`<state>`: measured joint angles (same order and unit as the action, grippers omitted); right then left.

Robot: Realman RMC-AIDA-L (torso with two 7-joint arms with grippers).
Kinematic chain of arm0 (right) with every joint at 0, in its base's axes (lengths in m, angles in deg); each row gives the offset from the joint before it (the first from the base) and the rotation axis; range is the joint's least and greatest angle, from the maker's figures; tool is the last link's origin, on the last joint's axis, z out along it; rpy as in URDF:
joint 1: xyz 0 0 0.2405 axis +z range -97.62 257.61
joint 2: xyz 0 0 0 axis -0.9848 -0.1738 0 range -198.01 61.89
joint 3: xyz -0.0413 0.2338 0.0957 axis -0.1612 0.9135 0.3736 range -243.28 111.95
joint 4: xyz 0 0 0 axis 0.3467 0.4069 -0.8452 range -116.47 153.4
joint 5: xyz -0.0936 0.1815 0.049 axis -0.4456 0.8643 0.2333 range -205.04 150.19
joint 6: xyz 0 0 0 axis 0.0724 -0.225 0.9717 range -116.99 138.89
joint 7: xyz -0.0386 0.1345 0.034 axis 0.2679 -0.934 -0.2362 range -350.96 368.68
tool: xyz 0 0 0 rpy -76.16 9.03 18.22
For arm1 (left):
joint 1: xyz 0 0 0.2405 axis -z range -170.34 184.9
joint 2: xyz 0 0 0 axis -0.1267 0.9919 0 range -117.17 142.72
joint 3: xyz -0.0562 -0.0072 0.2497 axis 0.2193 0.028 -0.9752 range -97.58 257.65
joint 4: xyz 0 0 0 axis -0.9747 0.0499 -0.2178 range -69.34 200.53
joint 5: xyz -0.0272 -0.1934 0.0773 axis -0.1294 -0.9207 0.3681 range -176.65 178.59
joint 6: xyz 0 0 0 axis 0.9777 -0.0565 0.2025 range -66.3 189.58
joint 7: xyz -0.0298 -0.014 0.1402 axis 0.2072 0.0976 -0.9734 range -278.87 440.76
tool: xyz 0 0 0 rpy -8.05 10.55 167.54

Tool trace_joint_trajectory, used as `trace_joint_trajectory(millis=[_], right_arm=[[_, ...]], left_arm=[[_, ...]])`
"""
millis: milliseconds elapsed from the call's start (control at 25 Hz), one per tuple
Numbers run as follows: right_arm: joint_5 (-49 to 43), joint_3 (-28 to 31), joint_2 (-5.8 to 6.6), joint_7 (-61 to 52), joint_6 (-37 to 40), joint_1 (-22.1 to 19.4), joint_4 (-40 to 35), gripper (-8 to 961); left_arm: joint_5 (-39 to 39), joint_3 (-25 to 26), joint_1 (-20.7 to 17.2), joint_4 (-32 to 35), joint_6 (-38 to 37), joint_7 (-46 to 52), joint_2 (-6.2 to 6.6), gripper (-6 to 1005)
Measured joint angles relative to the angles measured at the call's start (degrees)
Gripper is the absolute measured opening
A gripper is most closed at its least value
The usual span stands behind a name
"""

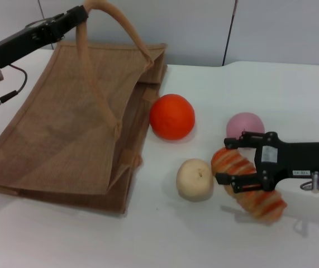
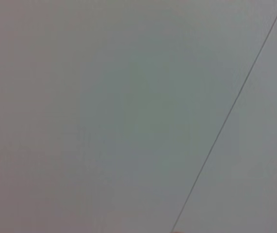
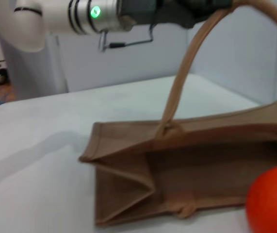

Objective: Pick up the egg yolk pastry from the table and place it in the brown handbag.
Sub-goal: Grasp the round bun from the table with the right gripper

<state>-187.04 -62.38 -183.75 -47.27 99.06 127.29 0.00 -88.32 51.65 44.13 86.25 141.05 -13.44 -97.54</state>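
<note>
The egg yolk pastry [image 1: 194, 179] is a pale round bun on the white table, just right of the brown handbag [image 1: 75, 128]. The bag lies flat with its mouth toward the pastry. My left gripper [image 1: 82, 13] is at the top left, shut on one bag handle [image 1: 127, 29] and holding it up. The bag [image 3: 187, 155] and its raised handle [image 3: 184, 73] also show in the right wrist view. My right gripper [image 1: 223, 161] is open, just right of the pastry and over the end of the striped bread roll [image 1: 257, 198]. It holds nothing.
An orange [image 1: 172, 116] sits by the bag's mouth, also in the right wrist view [image 3: 273, 200]. A pink ball [image 1: 245, 125] lies behind my right gripper. The left wrist view shows only a grey wall.
</note>
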Motion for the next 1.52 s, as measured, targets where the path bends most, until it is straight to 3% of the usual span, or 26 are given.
trace_joint_trajectory(millis=[320, 600, 1520], right_arm=[[0.0, -6.53, -0.09, -4.08, -0.83, 1.69, 1.96, 885], [-0.07, -10.31, -0.15, -6.29, -9.98, 4.56, 7.73, 885], [0.48, -10.02, -0.58, -6.36, -25.53, 7.49, 13.92, 880]], left_arm=[[-0.25, 0.0, 0.01, 0.0, 0.05, 0.07, 0.02, 127], [-0.76, 0.0, 0.09, 0.0, 0.04, 0.14, 0.02, 127], [-1.07, 0.0, -0.14, 0.0, 0.04, 0.35, 0.3, 127]])
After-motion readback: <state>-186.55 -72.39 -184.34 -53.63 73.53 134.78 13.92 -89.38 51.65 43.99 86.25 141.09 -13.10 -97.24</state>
